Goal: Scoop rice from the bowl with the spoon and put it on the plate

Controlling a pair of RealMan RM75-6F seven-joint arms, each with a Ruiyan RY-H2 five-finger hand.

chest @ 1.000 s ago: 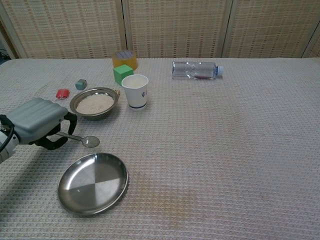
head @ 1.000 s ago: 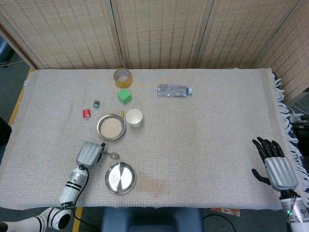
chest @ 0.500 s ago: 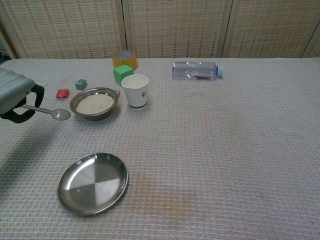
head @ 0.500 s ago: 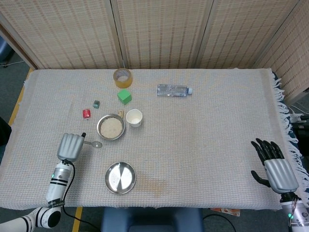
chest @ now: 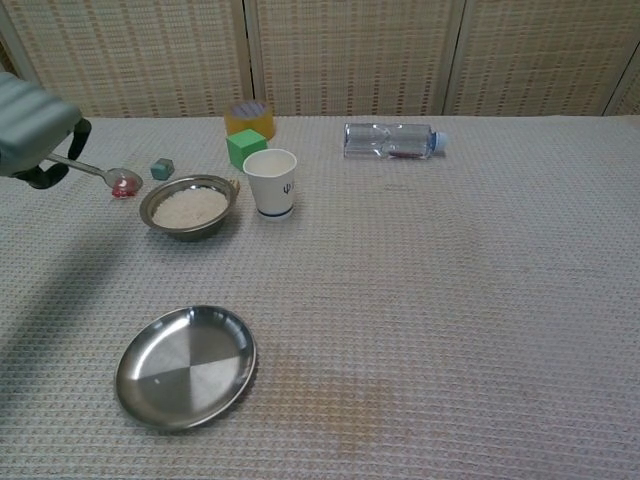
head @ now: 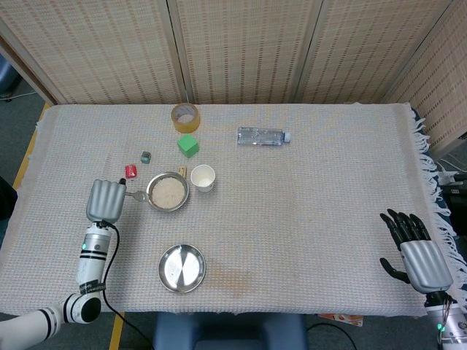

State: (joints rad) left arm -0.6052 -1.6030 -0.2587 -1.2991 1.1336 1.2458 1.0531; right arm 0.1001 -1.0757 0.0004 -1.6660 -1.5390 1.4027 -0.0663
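Gripping the spoon [chest: 105, 175] by its handle, my left hand [head: 105, 200] holds it above the counter [head: 306, 197], just left of the rice bowl [head: 168, 192]. Nearer me sits the plate [head: 182, 267]. At the counter's far right my right hand [head: 416, 249] holds nothing, fingers spread.

on the woven cloth [chest: 480, 300]: a tape roll [chest: 249, 116] at the back, a green cube [chest: 245, 147] just before it, a white paper cup [chest: 271, 182] upright, a clear bottle [chest: 392, 140] lying flat, a small teal block [chest: 162, 168], a red piece [head: 130, 171].
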